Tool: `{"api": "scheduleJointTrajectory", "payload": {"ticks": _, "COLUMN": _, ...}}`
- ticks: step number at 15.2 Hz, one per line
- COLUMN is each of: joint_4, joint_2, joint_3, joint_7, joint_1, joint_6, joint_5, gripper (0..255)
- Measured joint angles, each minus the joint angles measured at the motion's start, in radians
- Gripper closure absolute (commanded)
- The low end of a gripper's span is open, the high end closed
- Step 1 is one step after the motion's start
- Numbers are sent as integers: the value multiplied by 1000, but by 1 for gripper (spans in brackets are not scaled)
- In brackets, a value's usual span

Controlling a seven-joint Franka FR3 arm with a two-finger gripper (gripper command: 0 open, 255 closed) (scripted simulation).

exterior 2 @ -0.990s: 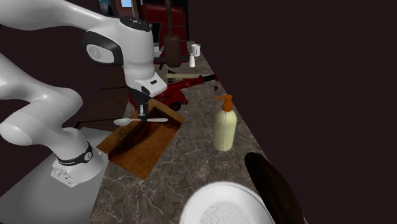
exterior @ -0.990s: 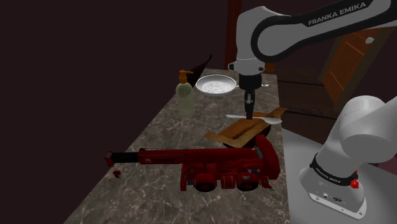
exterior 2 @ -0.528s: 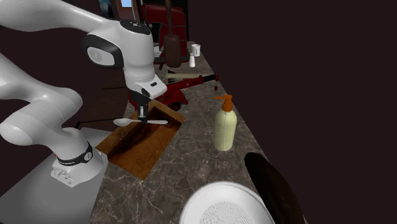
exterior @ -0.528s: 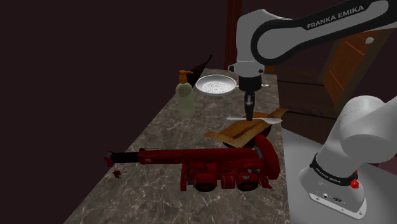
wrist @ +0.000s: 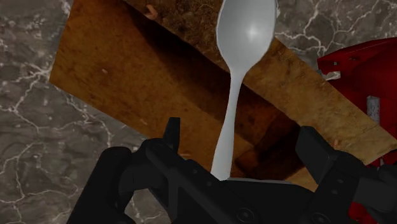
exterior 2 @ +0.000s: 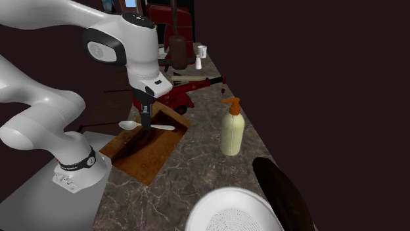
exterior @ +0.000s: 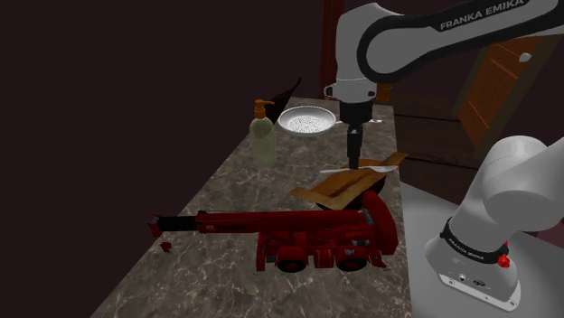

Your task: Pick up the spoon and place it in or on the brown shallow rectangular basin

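A pale grey spoon [wrist: 242, 44] lies crosswise over the brown shallow rectangular basin [wrist: 121, 70], just below my gripper [wrist: 245, 149]. The black fingers [wrist: 172, 135] stand apart on either side of the handle and do not touch it, so the gripper is open. In the shoulder view the gripper [exterior: 353, 159] hangs straight down over the spoon [exterior: 336, 169] and the basin [exterior: 339, 188], near the counter's edge by the stand. From the second exterior view the spoon [exterior 2: 127, 124] sits slightly tilted under the gripper [exterior 2: 145, 121], above the basin [exterior 2: 141, 154]. Whether it rests on the basin's rim I cannot tell.
A red toy crane truck [exterior: 316, 237] lies along the marble counter right beside the basin. A soap bottle with an orange pump [exterior: 263, 135] and a white perforated bowl [exterior: 305, 119] stand farther along. A dark curved object [exterior 2: 282, 193] lies by the bowl.
The fingers have spread apart and let go of the spoon. The hand has risen a little, and the spoon has tipped slightly over the basin.
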Motion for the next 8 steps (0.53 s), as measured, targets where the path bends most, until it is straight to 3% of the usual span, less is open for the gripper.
{"api": "scheduleJointTrajectory", "payload": {"ticks": 3, "joint_4": 71, "joint_2": 5, "joint_3": -11, "joint_7": 1, "joint_1": -7, "joint_6": -67, "joint_5": -12, "gripper": 0}}
{"api": "scheduleJointTrajectory", "payload": {"ticks": 8, "joint_4": 89, "joint_2": 8, "joint_3": -12, "joint_7": 2, "joint_1": -8, "joint_6": -83, "joint_5": -14, "gripper": 0}}
